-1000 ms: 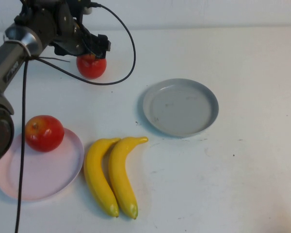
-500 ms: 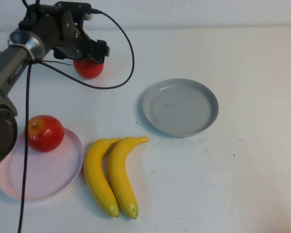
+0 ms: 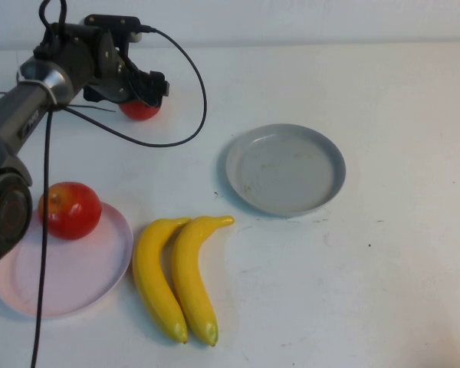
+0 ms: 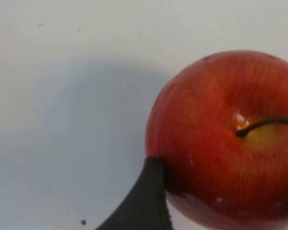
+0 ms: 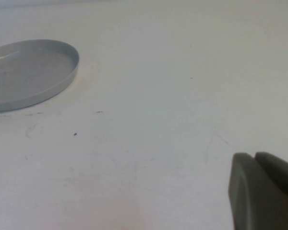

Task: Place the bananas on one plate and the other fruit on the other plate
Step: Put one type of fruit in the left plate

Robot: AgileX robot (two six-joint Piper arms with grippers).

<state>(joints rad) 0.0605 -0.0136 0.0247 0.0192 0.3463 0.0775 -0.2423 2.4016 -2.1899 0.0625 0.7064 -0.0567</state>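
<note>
My left gripper (image 3: 142,93) is at the far left of the table, lowered over a red apple (image 3: 139,112). In the left wrist view the apple (image 4: 225,139) stands stem up on the table and one black finger (image 4: 144,201) touches its side; the jaws straddle it. The second red apple (image 3: 69,209) lies on the far edge of the pale pink plate (image 3: 69,284). Two yellow bananas (image 3: 155,276) (image 3: 192,276) lie side by side on the table beside that plate. The grey plate (image 3: 285,169) holds nothing. My right gripper (image 5: 254,155) is shut and empty, out of the high view.
The left arm's black cable (image 3: 192,92) loops over the table between the apple and the grey plate. The grey plate also shows in the right wrist view (image 5: 29,72), with bare white table around it.
My left gripper has moved a little toward the far left and settled lower over the apple, hiding more of it. The apple has shifted slightly toward the far left; nothing else has moved.
</note>
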